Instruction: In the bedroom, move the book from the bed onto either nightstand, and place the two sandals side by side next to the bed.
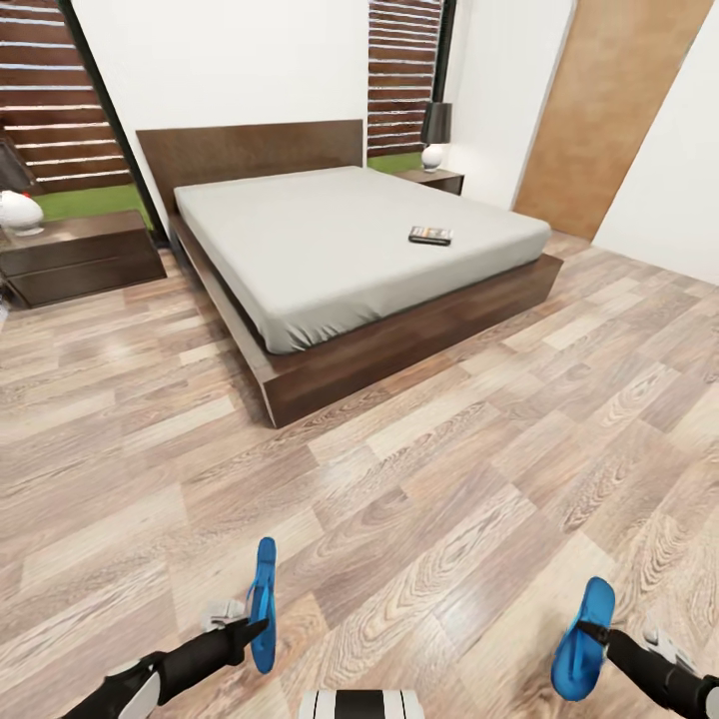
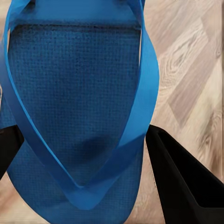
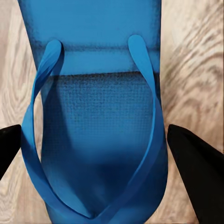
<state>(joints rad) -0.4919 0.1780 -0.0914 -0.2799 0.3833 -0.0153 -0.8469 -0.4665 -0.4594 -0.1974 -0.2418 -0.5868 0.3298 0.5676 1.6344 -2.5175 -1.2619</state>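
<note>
2 blue sandals, 1 gripped per fingers – L [image 1: 262, 604], R [image 1: 583, 639]; 1 book [image 1: 429, 236] on bed [image 1: 330, 240].

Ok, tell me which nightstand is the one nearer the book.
The far nightstand, right of the headboard with the dark-shaded lamp. The book lies on the bed's right side; the other nightstand is across the bed.

1. Floor [image 1: 419, 519]: light wood planks; bed and both nightstands stand on it.
2. Bed [image 1: 399, 345]: dark wood frame w/ grey mattress [image 1: 340, 240]; book [image 1: 430, 236] lies flat on mattress, nr far-right side.
3. Left nightstand [image 1: 75, 255]: beside bed, white lamp base [image 1: 18, 212] on top.
4. Far nightstand [image 1: 436, 180]: other side of bed, lamp [image 1: 434, 135] w/ dark shade on it.
</note>
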